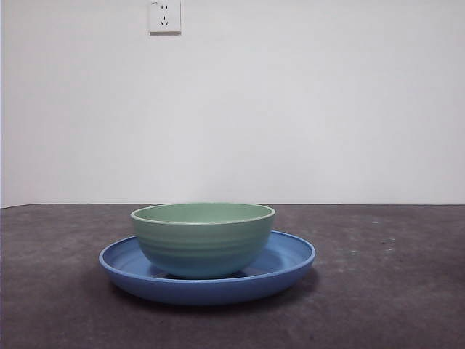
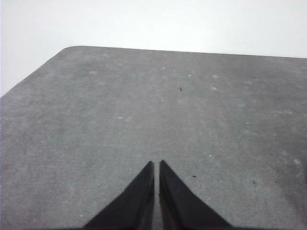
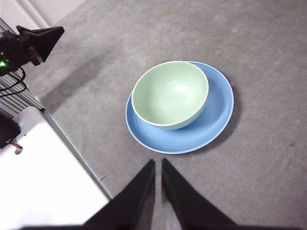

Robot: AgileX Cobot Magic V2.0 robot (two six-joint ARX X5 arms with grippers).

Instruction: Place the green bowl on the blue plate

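Note:
The pale green bowl (image 1: 203,240) stands upright inside the blue plate (image 1: 290,263) on the dark table, empty and slightly off the plate's centre. The right wrist view looks down on the same green bowl (image 3: 170,94) resting in the blue plate (image 3: 216,120). My right gripper (image 3: 158,163) is shut, holds nothing and hovers above the table a short way from the plate's rim. My left gripper (image 2: 156,164) is also shut and empty, over bare table with neither dish in its view. No arm shows in the front view.
A white wall with a power socket (image 1: 165,16) stands behind the table. In the right wrist view the table edge (image 3: 72,143) runs beside a white surface, with the other arm's black tip (image 3: 41,38) and cables (image 3: 12,81) at the corner.

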